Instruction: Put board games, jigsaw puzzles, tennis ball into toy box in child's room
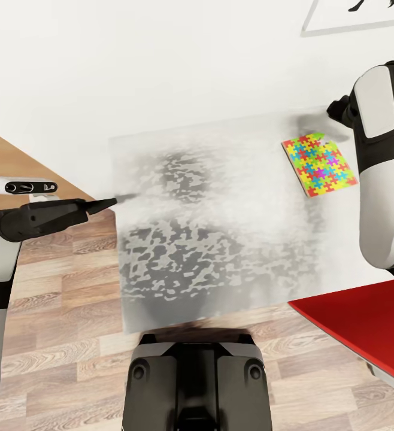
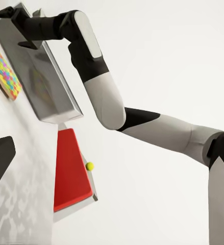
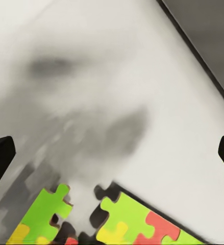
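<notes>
Your left hand (image 1: 118,198) hangs over a wooden floor (image 1: 59,335) of pale brown and grey planks. Ahead of its fingertips begins the white top of the table (image 1: 221,179), which carries grey, blotchy shadows. Behind the table stands a plain white wall (image 1: 131,60), evenly lit, with no strong shadow on it. High on this wall, above your right hand (image 1: 339,111), you see the lower corner of a white framed picture (image 1: 352,15) with a dark drawing. To the outer side of your left hand, the floor is a warmer, plainer brown (image 1: 5,155). Nearer to you than the right hand, a flat red surface (image 1: 364,329) shows, with a grey edge.
</notes>
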Available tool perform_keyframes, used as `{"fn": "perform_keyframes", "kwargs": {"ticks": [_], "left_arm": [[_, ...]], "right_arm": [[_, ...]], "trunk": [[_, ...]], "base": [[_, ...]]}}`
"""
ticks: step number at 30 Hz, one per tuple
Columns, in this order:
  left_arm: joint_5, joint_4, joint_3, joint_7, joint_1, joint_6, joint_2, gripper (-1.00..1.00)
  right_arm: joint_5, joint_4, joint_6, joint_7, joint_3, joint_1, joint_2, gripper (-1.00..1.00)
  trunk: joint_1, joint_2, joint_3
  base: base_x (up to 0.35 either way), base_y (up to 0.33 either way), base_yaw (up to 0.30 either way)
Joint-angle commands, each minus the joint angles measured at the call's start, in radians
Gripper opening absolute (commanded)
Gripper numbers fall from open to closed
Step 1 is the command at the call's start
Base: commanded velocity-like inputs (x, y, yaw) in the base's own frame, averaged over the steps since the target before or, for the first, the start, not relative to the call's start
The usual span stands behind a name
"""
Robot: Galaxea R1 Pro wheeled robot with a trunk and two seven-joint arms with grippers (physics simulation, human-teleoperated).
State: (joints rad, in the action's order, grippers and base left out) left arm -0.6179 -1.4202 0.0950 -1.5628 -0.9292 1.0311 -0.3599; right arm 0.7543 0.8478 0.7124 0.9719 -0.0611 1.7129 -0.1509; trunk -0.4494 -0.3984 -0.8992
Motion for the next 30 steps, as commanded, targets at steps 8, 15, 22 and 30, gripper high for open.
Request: {"fn": "perform_keyframes", "kwargs": {"ticks": [8, 15, 22, 30], "left_arm": [[0.0, 0.0, 0.0, -0.003, 0.001, 0.01, -0.001, 1.0], [0.0, 0.0, 0.0, -0.004, 0.001, 0.01, -0.001, 1.0], [0.0, 0.0, -0.001, -0.003, 0.001, 0.01, -0.001, 1.0], [0.001, 0.0, -0.001, -0.003, 0.006, 0.01, 0.0, 1.0]], "right_arm": [[0.008, 0.001, 0.006, 0.008, -0.003, 0.0, -0.002, 1.0], [0.01, 0.001, 0.006, 0.008, -0.003, -0.001, -0.006, 1.0], [0.013, -0.005, 0.005, 0.007, -0.002, -0.002, -0.009, 1.0], [0.014, -0.012, 0.004, 0.006, -0.001, -0.006, -0.01, 1.0]], "trunk": [[-0.001, -0.002, -0.001], [-0.001, -0.002, -0.001], [-0.001, -0.002, -0.001], [-0.001, -0.002, -0.001]], "base": [[0.0, 0.049, 0.0], [0.0, 0.009, 0.0], [0.0, 0.055, 0.0], [0.0, 0.01, 0.0]]}}
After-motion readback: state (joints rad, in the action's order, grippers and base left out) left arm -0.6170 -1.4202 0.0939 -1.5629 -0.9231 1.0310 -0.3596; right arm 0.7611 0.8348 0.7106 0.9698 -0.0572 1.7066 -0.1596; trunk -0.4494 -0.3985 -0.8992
